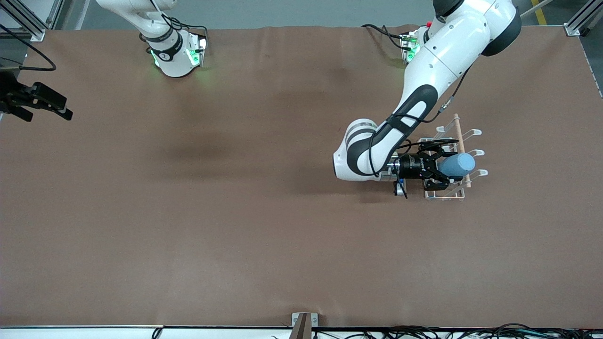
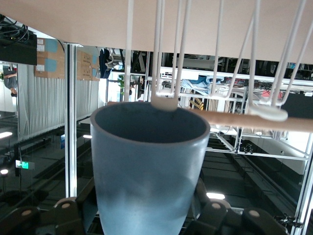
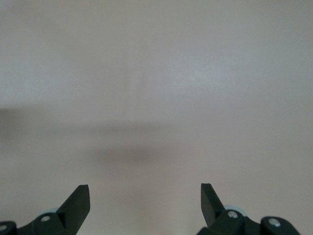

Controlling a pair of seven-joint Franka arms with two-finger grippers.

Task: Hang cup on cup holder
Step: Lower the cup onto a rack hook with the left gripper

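My left gripper [image 1: 445, 165] is shut on the light-blue cup [image 1: 459, 164] and holds it upside down over the white wire cup holder [image 1: 443, 194]. The cup's open mouth faces down toward the table. In the left wrist view the cup [image 2: 146, 166] fills the space between the jaws of the left gripper [image 2: 146, 220]. A rounded prong tip [image 2: 164, 103] sits right at the rim of its mouth, with the wooden rod [image 2: 254, 120] just past it. My right gripper [image 1: 35, 101] waits open and empty at the right arm's end of the table; it also shows in the right wrist view [image 3: 145, 200].
The cup holder stands on the brown table [image 1: 235, 212] toward the left arm's end, its wooden rod [image 1: 460, 141] and prongs [image 1: 476, 133] beside the left gripper. A small bracket [image 1: 301, 325] sits at the table edge nearest the front camera.
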